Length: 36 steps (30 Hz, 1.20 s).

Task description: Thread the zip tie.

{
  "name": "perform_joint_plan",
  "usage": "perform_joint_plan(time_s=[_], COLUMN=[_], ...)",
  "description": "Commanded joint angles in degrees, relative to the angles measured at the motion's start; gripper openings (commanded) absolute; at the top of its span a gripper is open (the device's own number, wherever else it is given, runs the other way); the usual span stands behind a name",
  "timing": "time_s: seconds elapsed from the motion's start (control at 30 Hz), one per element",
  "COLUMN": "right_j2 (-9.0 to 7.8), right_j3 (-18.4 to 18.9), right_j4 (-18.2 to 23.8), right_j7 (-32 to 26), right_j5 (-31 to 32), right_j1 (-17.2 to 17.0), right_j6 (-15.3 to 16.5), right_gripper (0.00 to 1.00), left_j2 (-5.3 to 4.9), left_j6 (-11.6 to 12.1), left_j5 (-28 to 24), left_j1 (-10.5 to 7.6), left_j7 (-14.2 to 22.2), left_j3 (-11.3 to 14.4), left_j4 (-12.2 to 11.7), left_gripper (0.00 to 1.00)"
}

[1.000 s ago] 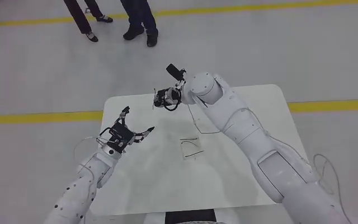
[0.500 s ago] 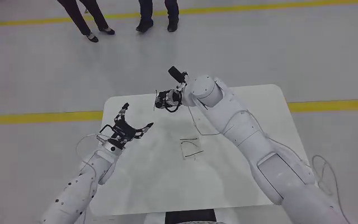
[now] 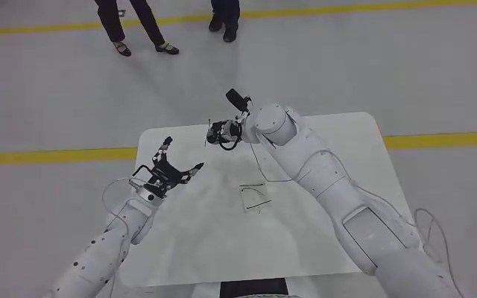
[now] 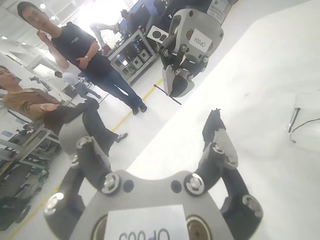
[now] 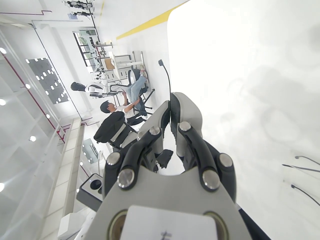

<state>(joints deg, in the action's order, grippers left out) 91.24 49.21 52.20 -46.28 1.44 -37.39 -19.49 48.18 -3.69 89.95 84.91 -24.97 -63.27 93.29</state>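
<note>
My right gripper point(image 3: 213, 135) hangs over the far left part of the white table point(image 3: 328, 223), shut on a thin black zip tie point(image 3: 209, 128). In the right wrist view the zip tie point(image 5: 168, 78) sticks straight out past the pinched fingertips, its small head at the free end. My left gripper point(image 3: 184, 153) stands open a short way off, nearer the table's left edge, with nothing between its fingers. From the left wrist view, the right gripper point(image 4: 178, 89) faces my open left gripper point(image 4: 147, 126), and the zip tie point(image 4: 167, 93) pokes out sideways from its tips.
Two or three spare zip ties point(image 3: 253, 195) lie loose near the middle of the table, also seen as spare ties point(image 5: 303, 166) in the right wrist view. The table's far edge runs close behind both grippers.
My left gripper has moved a little toward the far side, closer to the right gripper. The right gripper still holds the zip tie and has barely shifted.
</note>
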Motion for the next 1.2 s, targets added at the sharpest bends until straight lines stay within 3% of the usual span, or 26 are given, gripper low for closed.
perform_joint_plan(time_s=[0.0, 0.07, 0.17, 0.43, 0.53, 0.57, 0.6, 0.63, 1.17], right_j2=[0.01, 0.07, 0.21, 0.63, 0.70, 0.70, 0.70, 0.70, 0.70], right_j3=[0.17, 0.32, 0.29, -0.29, -0.32, -0.32, -0.32, -0.32, -0.32], right_j4=[-0.04, -0.47, -1.18, -1.94, -2.00, -2.00, -2.00, -2.00, -2.00], right_j7=[0.04, -0.09, -0.20, 0.05, 0.10, 0.10, 0.10, 0.10, 0.10], right_j5=[-0.27, -0.74, -1.22, -1.69, -2.00, -2.00, -2.00, -2.00, -2.00], right_j1=[-0.07, -0.06, 0.13, 0.42, 0.28, 0.28, 0.28, 0.28, 0.28], right_j6=[0.00, 0.00, 0.00, 0.00, 0.00, 0.00, 0.00, 0.00, 0.00], right_gripper=[0.00, 0.00, 0.00, 0.00, 0.00, 0.00, 0.00, 0.00, 0.00], left_j2=[-0.81, -1.67, -2.78, -4.97, -5.36, -5.44, -5.49, -5.49, -5.49], left_j6=[-0.72, -1.61, -2.82, -6.31, -6.80, -6.57, -6.39, -6.39, -6.39], left_j5=[0.00, 0.00, 0.00, 0.00, 0.00, 0.00, 0.00, 0.00, 0.00], left_j1=[-0.52, -1.21, -2.19, -4.44, -4.82, -4.89, -4.90, -4.90, -4.90], left_j7=[-0.25, -0.44, -0.73, -0.66, -0.06, 0.10, 0.23, 0.23, 0.23], left_j3=[1.16, 2.46, 4.41, 9.00, 10.01, 10.21, 10.29, 10.29, 10.29], left_j4=[-0.31, -0.57, -0.85, -1.22, -0.92, -0.66, -0.50, -0.50, -0.50], left_gripper=[0.67, 0.53, 0.42, 0.38, 0.41, 0.49, 0.91, 1.00, 1.00])
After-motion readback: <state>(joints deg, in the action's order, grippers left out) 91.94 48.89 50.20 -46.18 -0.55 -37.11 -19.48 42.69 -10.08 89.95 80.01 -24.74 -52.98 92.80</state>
